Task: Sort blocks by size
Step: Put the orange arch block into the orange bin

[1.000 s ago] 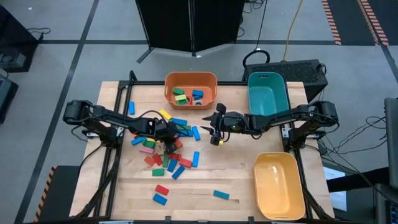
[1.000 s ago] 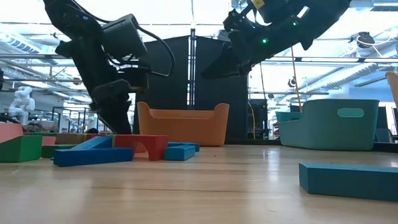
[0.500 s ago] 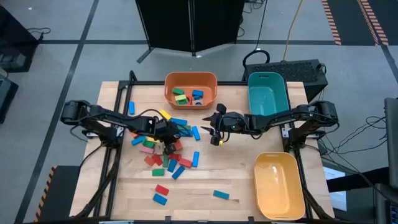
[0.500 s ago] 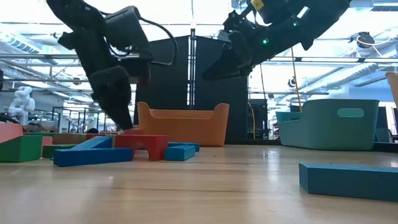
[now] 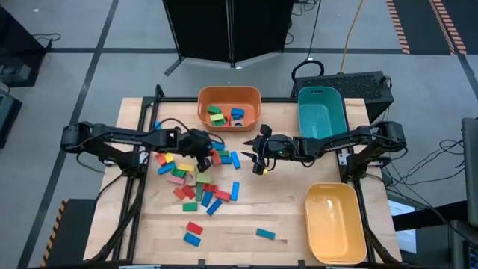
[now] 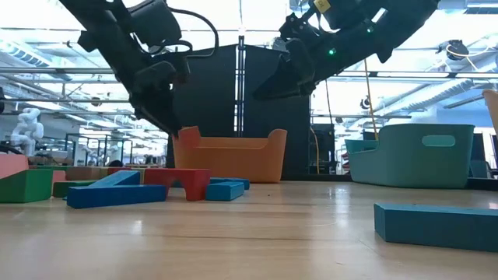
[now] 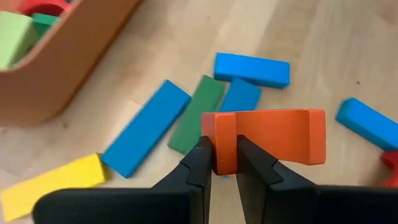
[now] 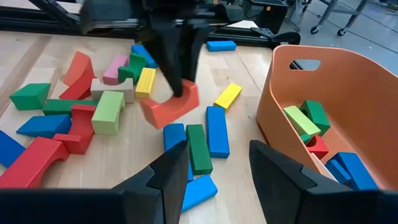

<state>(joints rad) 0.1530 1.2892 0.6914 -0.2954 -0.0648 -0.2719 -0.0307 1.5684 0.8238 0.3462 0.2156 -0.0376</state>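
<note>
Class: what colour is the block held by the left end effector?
Orange-red block, clearest in the left wrist view.

Pale wood-grain table (image 5: 291, 217); matt, perhaps wooden blocks (image 7: 149, 126); smooth plastic orange bin (image 8: 348, 81).

- We saw two dark, slender jointed arms, each built of black segments with rounded joint housings.
- We noted the left gripper (image 7: 222, 163) had two flat, matte black fingers (image 7: 198, 171) tapering toward their tips.
- We noted the right gripper (image 8: 214, 171) had broader black fingers (image 8: 168, 171) with smooth, slightly glossy faces.
- We saw a black cable looping off the boxy wrist block of the left arm (image 6: 152, 35).
- We spotted a small green light on the right arm (image 6: 342, 31), beside its wrist housing.
</note>
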